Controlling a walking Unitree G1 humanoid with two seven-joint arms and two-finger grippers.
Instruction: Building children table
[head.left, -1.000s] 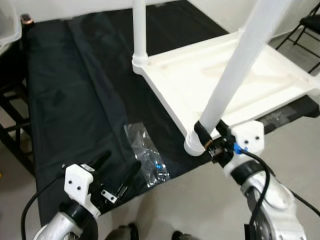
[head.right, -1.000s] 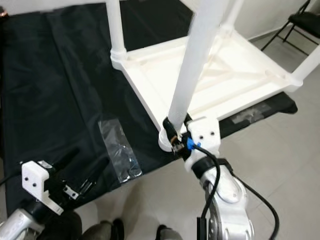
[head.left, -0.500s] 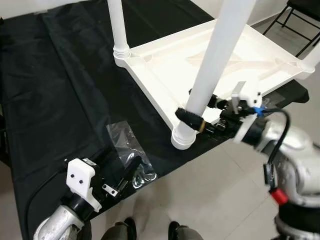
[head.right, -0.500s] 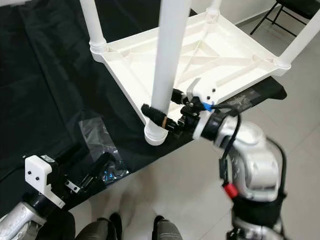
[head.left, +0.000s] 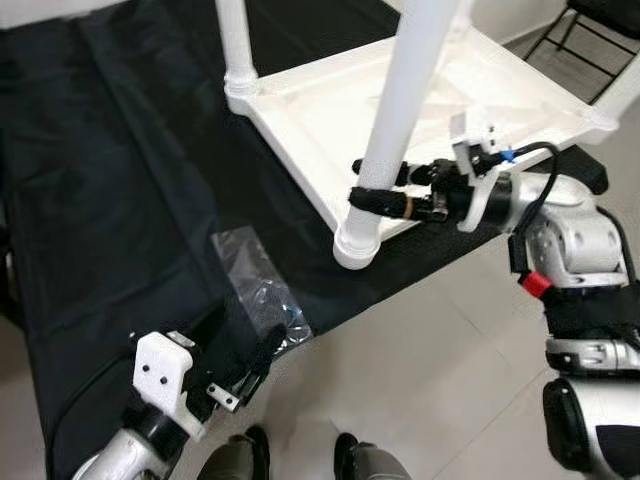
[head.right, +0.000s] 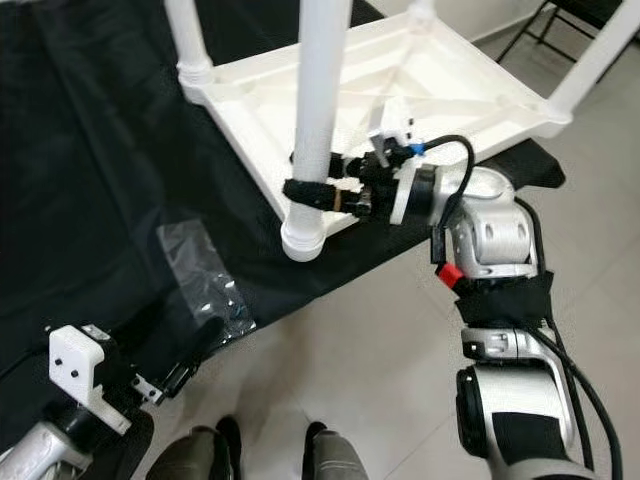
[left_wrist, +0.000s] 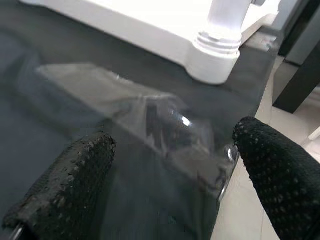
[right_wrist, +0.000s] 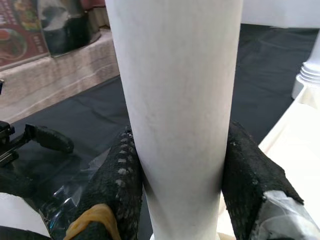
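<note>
L claw (left_wrist: 172, 165) open over clear bag (left_wrist: 150, 120) w/ hardware; white table leg base (left_wrist: 216, 55) beyond.

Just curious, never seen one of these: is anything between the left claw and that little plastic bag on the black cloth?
Nothing visible. The left claw is open, its fingers apart on either side of the plastic bag lying on the black cloth. The right claw is shut on the white table leg.
</note>
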